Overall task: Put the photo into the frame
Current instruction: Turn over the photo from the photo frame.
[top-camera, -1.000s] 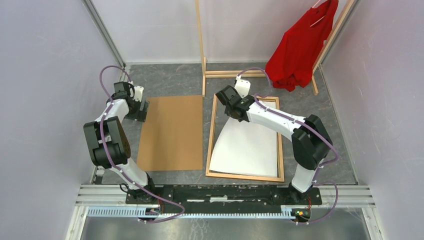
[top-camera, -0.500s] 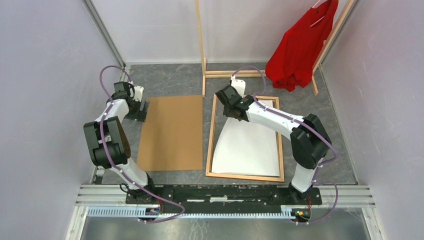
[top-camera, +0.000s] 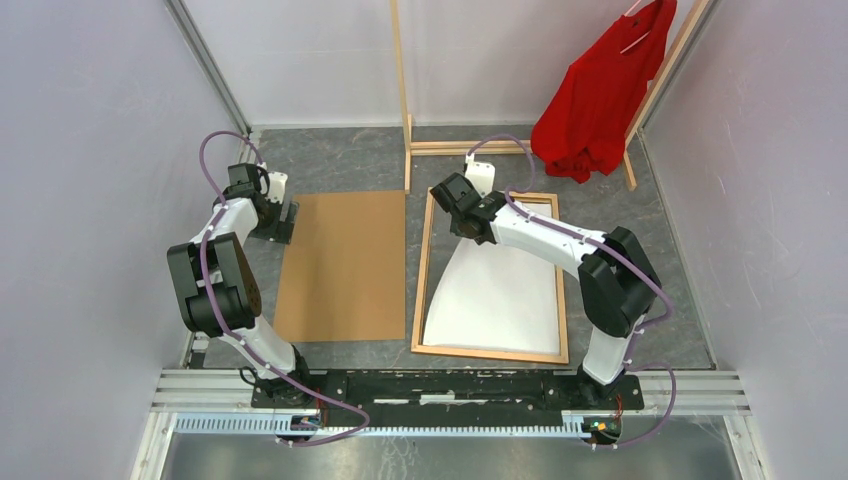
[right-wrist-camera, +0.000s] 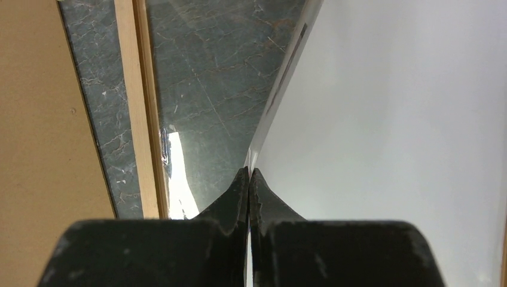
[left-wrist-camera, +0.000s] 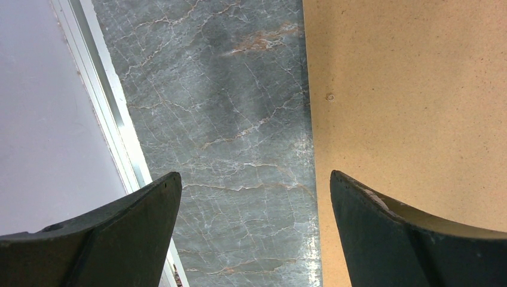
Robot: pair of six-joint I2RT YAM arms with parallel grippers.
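The frame (top-camera: 422, 280) lies flat on the grey marbled tabletop (top-camera: 350, 165), on the right half of the scene, with its long sides running from near to far. The photo (top-camera: 495, 295) is inside the frame with its white back facing up. Its near edge rests just beside the near strip of the frame and its right edge lies along the right strip. Its far left part is raised and bent away from the left strip, so a wedge of bare tabletop shows between them. The right end effector (right-wrist-camera: 249, 174) has its two fingers pressed together on this raised left edge of the photo, at the far part of the frame. The left end effector (left-wrist-camera: 254, 177) is on the far left with its fingers wide apart and nothing between them; one finger hangs over the tabletop, the other over the left edge of a brown backing panel (top-camera: 345, 265). This panel lies flat just left of the frame. At the far side, a red shirt (top-camera: 600, 95) hangs on a pale wooden rack (top-camera: 403, 90).
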